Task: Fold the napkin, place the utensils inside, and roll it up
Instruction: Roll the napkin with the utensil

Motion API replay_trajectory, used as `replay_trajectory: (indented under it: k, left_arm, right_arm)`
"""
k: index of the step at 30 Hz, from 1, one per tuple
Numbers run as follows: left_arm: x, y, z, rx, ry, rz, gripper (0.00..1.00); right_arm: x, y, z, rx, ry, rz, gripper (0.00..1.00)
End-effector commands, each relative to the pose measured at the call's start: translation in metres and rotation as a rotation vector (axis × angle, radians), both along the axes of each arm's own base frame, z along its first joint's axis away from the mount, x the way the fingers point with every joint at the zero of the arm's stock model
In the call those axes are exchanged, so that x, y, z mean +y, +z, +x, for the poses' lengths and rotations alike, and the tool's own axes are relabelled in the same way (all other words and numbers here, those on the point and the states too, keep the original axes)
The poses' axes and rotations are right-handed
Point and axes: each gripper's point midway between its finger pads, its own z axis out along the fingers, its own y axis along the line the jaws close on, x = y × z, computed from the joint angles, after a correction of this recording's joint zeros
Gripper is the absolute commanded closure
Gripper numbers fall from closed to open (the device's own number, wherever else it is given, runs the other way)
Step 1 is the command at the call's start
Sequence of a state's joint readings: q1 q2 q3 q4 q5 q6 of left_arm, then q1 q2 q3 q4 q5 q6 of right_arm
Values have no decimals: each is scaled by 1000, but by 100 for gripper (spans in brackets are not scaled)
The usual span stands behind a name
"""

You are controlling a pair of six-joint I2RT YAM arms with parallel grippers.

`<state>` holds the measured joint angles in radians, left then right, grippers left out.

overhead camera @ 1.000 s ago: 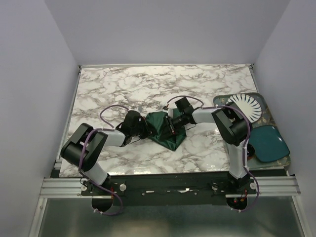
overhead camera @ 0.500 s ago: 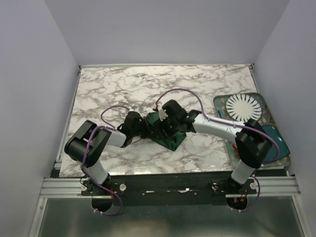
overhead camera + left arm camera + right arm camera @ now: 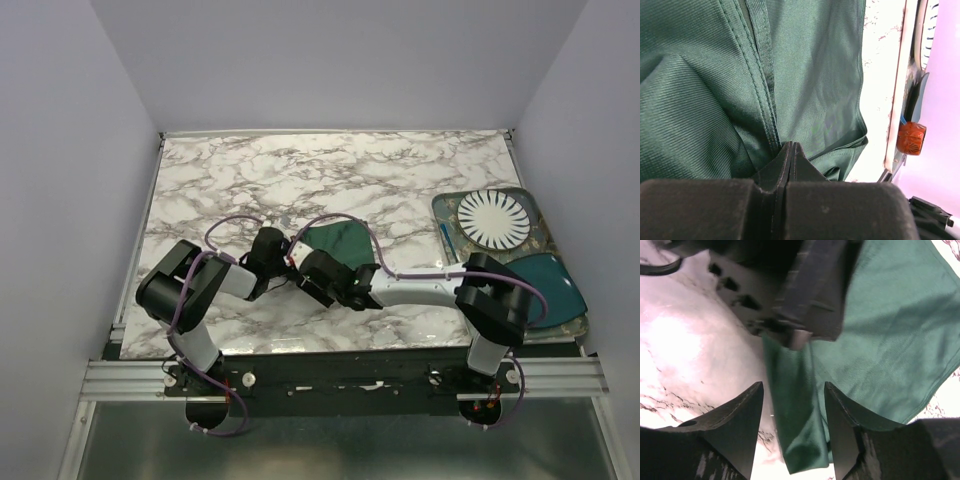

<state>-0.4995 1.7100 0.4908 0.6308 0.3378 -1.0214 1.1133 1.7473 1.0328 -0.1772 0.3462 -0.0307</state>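
our left pincer [image 3: 791, 150] is pressed together on a hemmed fold of the napkin [image 3: 805, 75], which spreads across the counter [image 3: 250, 180] away from it. our right pincer [image 3: 792, 395], spread, hangs just beside the left pincer, straddling that same edge.

Marble table [image 3: 400, 165]: green napkin [image 3: 342, 238] (mid-table), patterned tray [image 3: 537, 228] at right edge.

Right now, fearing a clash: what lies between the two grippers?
Only a napkin fold, pinched by the left gripper and lying under the open right gripper: right wrist view.
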Motion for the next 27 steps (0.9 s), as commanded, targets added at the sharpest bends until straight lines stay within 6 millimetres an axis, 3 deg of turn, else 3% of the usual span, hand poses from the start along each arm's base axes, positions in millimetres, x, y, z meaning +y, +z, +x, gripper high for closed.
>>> replay_trajectory:
  k: [1,13,27]
  left_arm:
    - [54,-88,-58,268,33,265,100]
    - [56,-85,-58,261,34,263,100]
    - [58,-77,-57,249,39,254,100]
  right_arm:
    - [8,-3,6,-86,-5,-23,43]
    - [8,-44,-3,-8,7,-58,42]
    - [-33,-77,10,77,-119,-79,56]
